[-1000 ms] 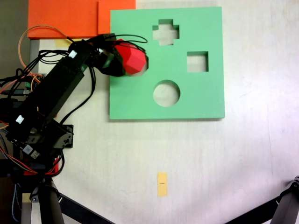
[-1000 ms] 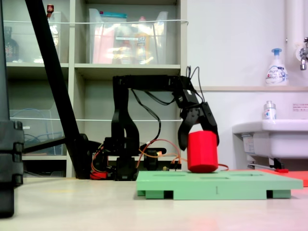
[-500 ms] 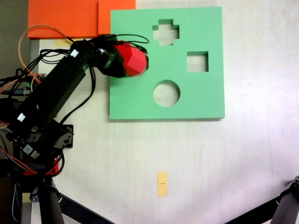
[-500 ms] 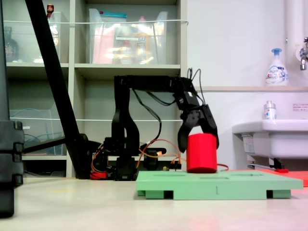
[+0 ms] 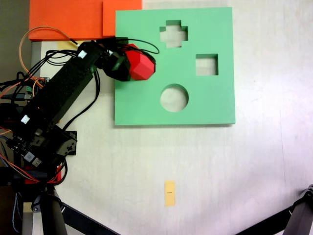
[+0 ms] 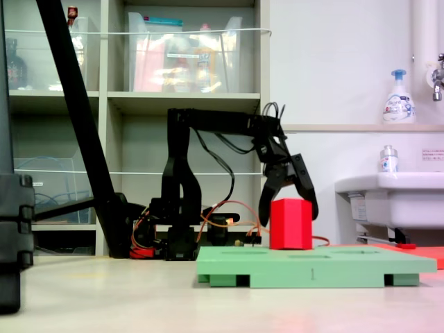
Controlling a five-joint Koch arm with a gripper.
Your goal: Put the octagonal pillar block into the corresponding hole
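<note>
The red octagonal pillar block (image 5: 142, 63) stands upright at the left side of the green foam board (image 5: 205, 105). From the side, the block (image 6: 291, 225) looks low, with its foot at or below the board's (image 6: 312, 267) top face. The eight-sided hole is covered by the block. My gripper (image 5: 129, 61) reaches in from the left. In the side view my gripper (image 6: 289, 218) straddles the block, closed on it.
The board has a cross cutout (image 5: 173, 33), a square cutout (image 5: 206, 64) and a round cutout (image 5: 174, 98). Orange foam sheets (image 5: 73, 18) lie at the back left. A yellow tag (image 5: 169, 193) lies on the table. Tripod legs (image 5: 80, 218) cross the front corners.
The block has gone from tilted to upright and sits lower on the board. The jaws are still closed on it, and the gripper has hardly moved.
</note>
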